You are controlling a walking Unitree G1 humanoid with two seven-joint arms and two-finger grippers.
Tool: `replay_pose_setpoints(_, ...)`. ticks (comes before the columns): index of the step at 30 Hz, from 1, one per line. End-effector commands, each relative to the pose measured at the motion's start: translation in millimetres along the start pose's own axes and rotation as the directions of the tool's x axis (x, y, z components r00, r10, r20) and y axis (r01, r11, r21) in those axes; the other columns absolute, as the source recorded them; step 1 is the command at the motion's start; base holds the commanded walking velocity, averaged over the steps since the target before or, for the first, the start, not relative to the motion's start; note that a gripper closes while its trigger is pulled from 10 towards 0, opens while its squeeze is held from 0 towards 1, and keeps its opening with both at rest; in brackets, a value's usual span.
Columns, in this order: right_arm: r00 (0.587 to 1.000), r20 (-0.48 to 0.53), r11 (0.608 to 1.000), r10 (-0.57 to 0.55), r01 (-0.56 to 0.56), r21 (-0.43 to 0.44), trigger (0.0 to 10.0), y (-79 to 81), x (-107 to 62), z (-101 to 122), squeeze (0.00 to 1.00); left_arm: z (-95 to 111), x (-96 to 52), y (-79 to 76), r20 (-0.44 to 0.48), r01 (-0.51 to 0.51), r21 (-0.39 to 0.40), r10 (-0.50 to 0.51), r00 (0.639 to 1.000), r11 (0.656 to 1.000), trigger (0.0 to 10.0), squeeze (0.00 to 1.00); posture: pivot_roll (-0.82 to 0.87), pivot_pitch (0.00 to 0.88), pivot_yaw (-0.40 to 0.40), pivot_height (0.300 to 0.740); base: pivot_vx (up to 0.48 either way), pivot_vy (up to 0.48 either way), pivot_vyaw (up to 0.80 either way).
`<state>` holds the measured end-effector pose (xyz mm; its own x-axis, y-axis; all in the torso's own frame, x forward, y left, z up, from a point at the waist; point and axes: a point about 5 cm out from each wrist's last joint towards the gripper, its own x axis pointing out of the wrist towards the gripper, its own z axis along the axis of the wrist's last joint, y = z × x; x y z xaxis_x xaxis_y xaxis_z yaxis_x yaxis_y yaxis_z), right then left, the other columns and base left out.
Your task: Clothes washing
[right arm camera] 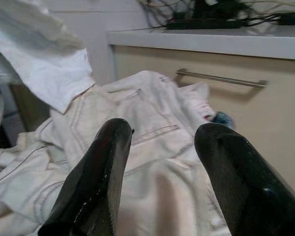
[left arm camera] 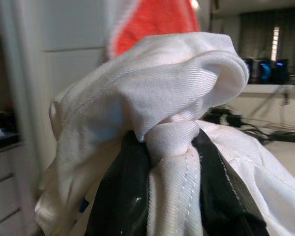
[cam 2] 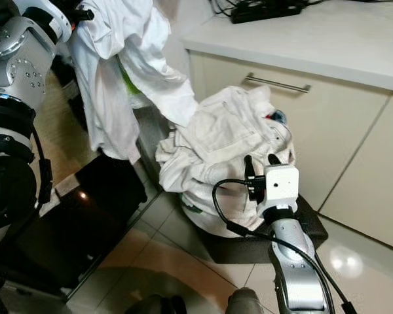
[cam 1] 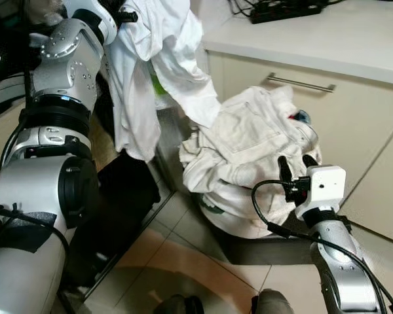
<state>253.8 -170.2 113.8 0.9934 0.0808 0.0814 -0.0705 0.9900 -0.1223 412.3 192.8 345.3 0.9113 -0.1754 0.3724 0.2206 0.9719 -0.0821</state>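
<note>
A white shirt (cam 1: 144, 72) hangs from my raised left gripper (left arm camera: 172, 147) at the upper left, one sleeve trailing down to the pile. In the left wrist view both black fingers (left arm camera: 120, 196) pinch a fold of that white cloth, so the gripper is shut on the shirt. A heap of white clothes (cam 1: 249, 150) fills a dark basket (cam 2: 308, 226) on the floor against the cabinet. My right gripper (cam 1: 294, 161) is open, its fingertips (right arm camera: 105, 162) just in front of the heap and apart from it.
A beige cabinet with a metal drawer handle (cam 1: 301, 83) stands behind the heap, under a white counter (cam 1: 327, 36) carrying a black power strip and cables. A dark open appliance door (cam 1: 118, 209) lies low at the left. Tiled floor (cam 1: 183, 268) lies in front.
</note>
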Motion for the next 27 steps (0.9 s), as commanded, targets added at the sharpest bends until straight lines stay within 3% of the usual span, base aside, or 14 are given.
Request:
replay_pose_setpoints(1, 1.0, 0.023, 1.0, 0.011, -0.011, 0.013, 10.0, 3.2, 5.3, 4.1, 0.0, 8.0, -8.8, 19.8, 0.033, -0.067, 0.058, 0.065, 0.997, 0.996, 0.0, 0.0, -0.29, 0.0, 0.159, 0.723, 0.0, 0.0, 0.57)
replay_pose_setpoints(3, 1.0, 0.02, 1.0, -0.004, 0.003, 0.03, 10.0, 0.4, 6.5, 3.9, 0.0, -13.8, -17.4, 22.8, -0.027, -0.079, 0.105, 0.082, 0.996, 0.991, 0.0, 0.0, -0.28, 0.0, 0.156, 0.723, 0.0, 0.0, 0.56)
replay_pose_setpoints(4, 1.0, 0.02, 1.0, -0.004, 0.003, 0.03, 10.0, 0.4, 6.5, 3.9, 0.0, -13.8, -17.4, 22.8, -0.027, -0.079, 0.105, 0.082, 0.996, 0.991, 0.0, 0.0, -0.28, 0.0, 0.156, 0.723, 0.0, 0.0, 0.55)
replay_pose_setpoints(6, 0.999, 0.017, 0.998, -0.027, 0.026, 0.057, 10.0, -4.0, 8.5, 3.9, 0.0, -42.7, -29.9, 20.9, -0.088, -0.096, 0.119, 0.106, 0.99, 0.988, 0.0, 0.0, -0.27, 0.0, 0.153, 0.723, 0.0, 0.0, 0.53)
replay_pose_setpoints(7, 0.999, 0.017, 0.998, -0.027, 0.026, 0.057, 10.0, -4.0, 8.5, 3.9, 0.0, -42.7, -29.9, 20.9, -0.088, -0.096, 0.119, 0.106, 0.99, 0.988, 0.0, 0.0, -0.27, 0.0, 0.153, 0.723, 0.0, 0.0, 0.53)
replay_pose_setpoints(9, 0.999, 0.02, 0.996, -0.042, 0.04, 0.083, 10.0, -7.3, 11.8, 5.4, 0.0, -72.7, -44.7, 8.5, -0.135, -0.079, 0.17, 0.102, 0.986, 0.982, 0.0, 0.0, -0.26, 0.0, 0.149, 0.723, 0.0, 0.0, 0.52)
replay_pose_setpoints(11, 0.999, 0.022, 0.996, -0.042, 0.04, 0.084, 10.0, -7.7, 12.6, 5.9, 0.0, -79.9, -48.5, 4.8, -0.15, -0.074, 0.172, 0.1, 0.984, 0.982, 0.0, 0.0, -0.26, 0.0, 0.146, 0.723, 0.0, 0.0, 0.52)
replay_pose_setpoints(13, 0.999, 0.033, 0.996, -0.038, 0.035, 0.082, 10.0, -7.8, 16.0, 8.5, 0.0, -98.5, -59.0, -10.1, -0.19, -0.068, 0.121, 0.09, 0.978, 0.99, 0.0, 0.0, -0.25, 0.0, 0.14, 0.723, 0.0, 0.0, 0.52)
replay_pose_setpoints(14, 0.999, 0.033, 0.996, -0.038, 0.035, 0.082, 10.0, -7.8, 16.0, 8.5, 0.0, -98.5, -59.0, -10.1, -0.19, -0.068, 0.121, 0.09, 0.978, 0.99, 0.0, 0.0, -0.25, 0.0, 0.14, 0.723, 0.0, 0.0, 0.52)
replay_pose_setpoints(16, 0.998, 0.053, 0.997, -0.031, 0.027, 0.078, 10.0, -8.1, 21.5, 13.7, 0.0, -114.7, -72.6, -34.1, -0.213, -0.049, 0.06, 0.06, 0.975, 0.997, 0.0, 0.0, -0.24, 0.0, 0.132, 0.723, 0.0, 0.0, 0.52)
replay_pose_setpoints(19, 0.998, 0.062, 0.997, -0.026, 0.021, 0.079, 10.0, -10.3, 26.0, 16.6, 0.0, -117.7, -83.4, -53.4, -0.204, -0.037, 0.029, 0.042, 0.978, 0.999, 0.0, 0.0, -0.23, 0.0, 0.122, 0.723, 0.0, 0.0, 0.52)
replay_pose_setpoints(27, 0.998, 0.057, 0.997, 0.009, -0.014, 0.078, 10.0, -4.9, 30.4, 14.7, 0.0, -114.9, -90.3, -60.4, -0.188, -0.044, 0.032, 0.049, 0.981, 0.999, 0.0, 0.0, -0.22, 0.0, 0.102, 0.723, 0.0, 0.0, 0.51)
